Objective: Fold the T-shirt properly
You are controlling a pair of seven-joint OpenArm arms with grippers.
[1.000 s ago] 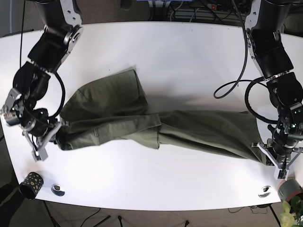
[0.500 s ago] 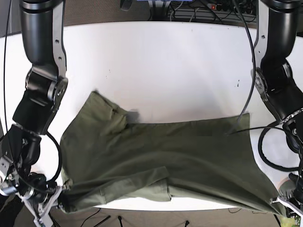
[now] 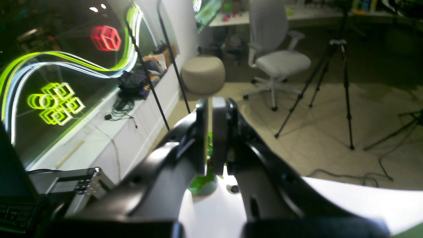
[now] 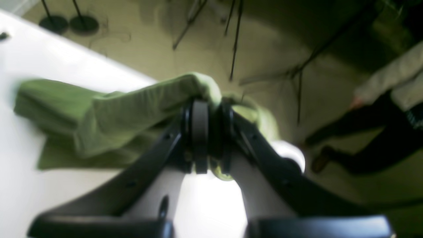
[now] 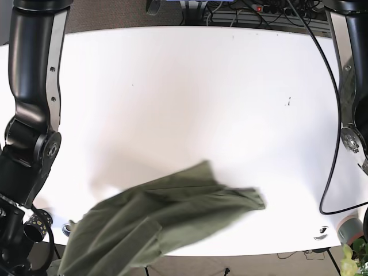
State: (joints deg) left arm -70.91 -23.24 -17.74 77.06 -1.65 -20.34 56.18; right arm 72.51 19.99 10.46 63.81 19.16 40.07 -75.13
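The olive green T-shirt hangs bunched over the front left of the white table. Its right end lies free on the table top. In the right wrist view my right gripper is shut on a fold of the T-shirt, held past the table's edge above the floor. In the left wrist view my left gripper is shut, and no cloth shows between its fingers. Neither gripper shows in the base view; only the upper arms do.
A dark dotted cup and a metal ring sit at the front left corner. Another ring, a grey pot and a plant are at the front right. A person sits beyond the table.
The T-shirt has been pulled toward the front left and has bunched up. Its right end, held at the front right half a second ago, now lies free. Both grippers have left the base view.
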